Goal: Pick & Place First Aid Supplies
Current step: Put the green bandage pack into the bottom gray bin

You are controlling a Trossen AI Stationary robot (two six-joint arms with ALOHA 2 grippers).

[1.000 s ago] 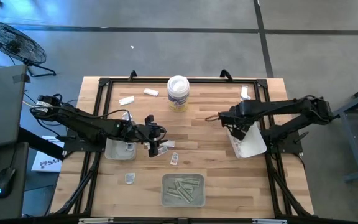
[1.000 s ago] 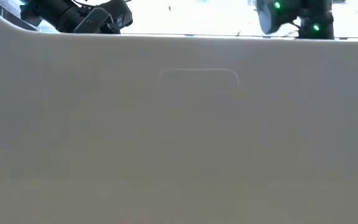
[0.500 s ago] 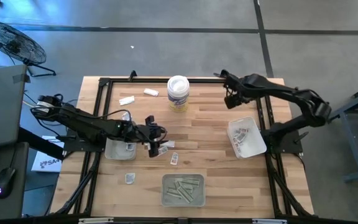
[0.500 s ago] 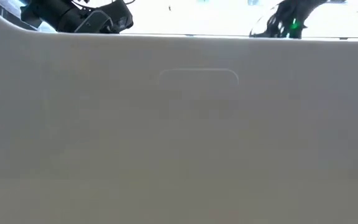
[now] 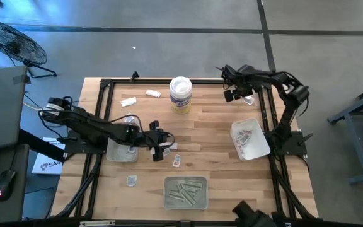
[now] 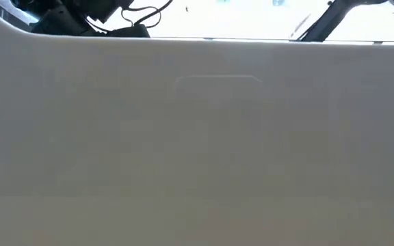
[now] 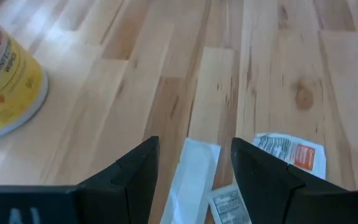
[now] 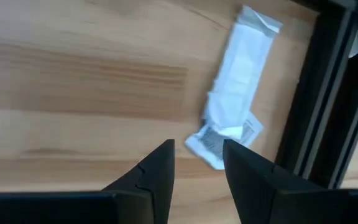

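Since a second ago the right gripper (image 5: 231,94) has swung off the tray (image 5: 261,149) on the right side of the table (image 5: 213,135) to the far right corner, and the left gripper (image 5: 161,149) has come down slightly.

Nearest, at the front edge, a translucent grey tray (image 5: 169,200) holds narrow pale strip wrappers (image 5: 186,191). One small white packet (image 5: 131,181) lies alone to its left.

At mid-table the left gripper hangs low with its fingers (image 7: 135,171) moderately apart and empty. A pale strip wrapper (image 7: 194,171) lies on the wood between them, and two white square packets, one with red print (image 7: 294,152) and one with dark print (image 7: 229,204), sit just beside it.

The right-hand tray holds white packets with red print (image 5: 246,135).

Farther back stands a white tub with a yellowish label (image 5: 181,94); two packets (image 5: 140,98) lie to its left.

At the far right corner the right gripper's fingers (image 8: 151,171) are narrowly parted, holding nothing, above a long pale strip wrapper (image 8: 238,81) that overlaps a small printed packet (image 8: 219,140) beside the black frame rail (image 8: 319,93).
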